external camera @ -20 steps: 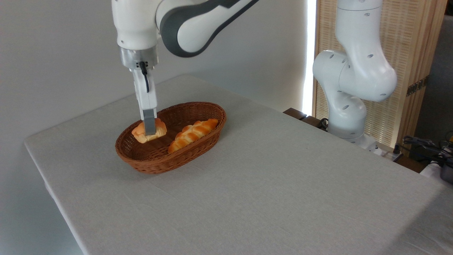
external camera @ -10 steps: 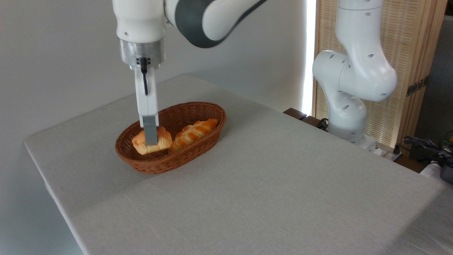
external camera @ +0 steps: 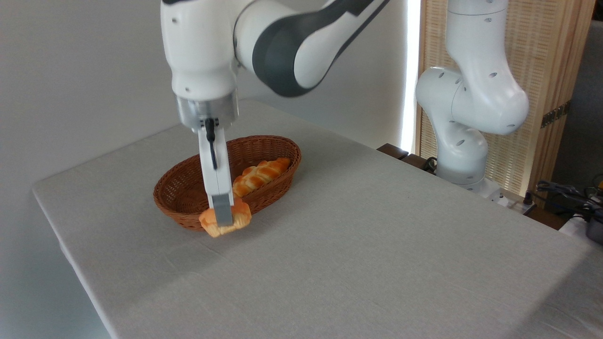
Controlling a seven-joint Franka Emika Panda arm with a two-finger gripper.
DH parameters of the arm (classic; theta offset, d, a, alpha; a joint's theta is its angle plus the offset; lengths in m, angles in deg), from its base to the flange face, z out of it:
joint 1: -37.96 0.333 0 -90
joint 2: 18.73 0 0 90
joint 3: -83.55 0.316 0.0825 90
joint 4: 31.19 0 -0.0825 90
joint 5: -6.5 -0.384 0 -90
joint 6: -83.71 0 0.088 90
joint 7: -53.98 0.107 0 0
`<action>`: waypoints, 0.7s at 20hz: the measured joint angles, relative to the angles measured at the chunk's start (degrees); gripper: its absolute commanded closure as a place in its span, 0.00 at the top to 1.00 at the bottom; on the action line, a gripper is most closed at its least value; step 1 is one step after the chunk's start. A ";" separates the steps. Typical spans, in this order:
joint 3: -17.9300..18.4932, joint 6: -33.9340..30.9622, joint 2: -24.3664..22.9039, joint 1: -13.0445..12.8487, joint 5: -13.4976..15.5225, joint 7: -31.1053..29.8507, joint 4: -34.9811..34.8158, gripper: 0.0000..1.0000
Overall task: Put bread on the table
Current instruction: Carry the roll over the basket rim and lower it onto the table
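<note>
Gripper (external camera: 223, 217) was clamped on the bread (external camera: 225, 222), holding it just outside the near rim of the wicker basket (external camera: 188, 188), above the table (external camera: 353, 235); contact with the cloth unclear. One braided loaf (external camera: 260, 175) lay inside the basket.

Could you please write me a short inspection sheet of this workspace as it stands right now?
Surface: table under a plain grey-beige cloth, no spills seen.
Job's things: bread, a small golden bun, held in front of the wicker basket's near rim; whether it touches the cloth cannot be told.
Clutter: braided loaf lying inside the basket.
Grippers: gripper pointing down, shut on the bread.
Cables: black cable running down the gripper; dark cables off the table at right.
Surroundings: white wall, slatted wooden screen, robot base beside the table.
</note>
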 measured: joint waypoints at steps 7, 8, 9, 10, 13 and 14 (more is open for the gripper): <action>0.00 3.23 1.50 0.07 -0.01 0.06 -1.73 1.00; 0.00 3.49 1.60 0.10 -0.01 0.20 -1.82 1.00; 0.00 3.53 1.63 0.10 -0.01 0.28 -1.84 1.00; 0.00 3.54 1.64 0.12 -0.01 0.34 -1.84 1.00; 0.00 3.55 1.64 0.17 -0.01 0.41 -1.84 1.00; 0.00 3.55 1.64 0.18 -0.01 0.41 -1.84 1.00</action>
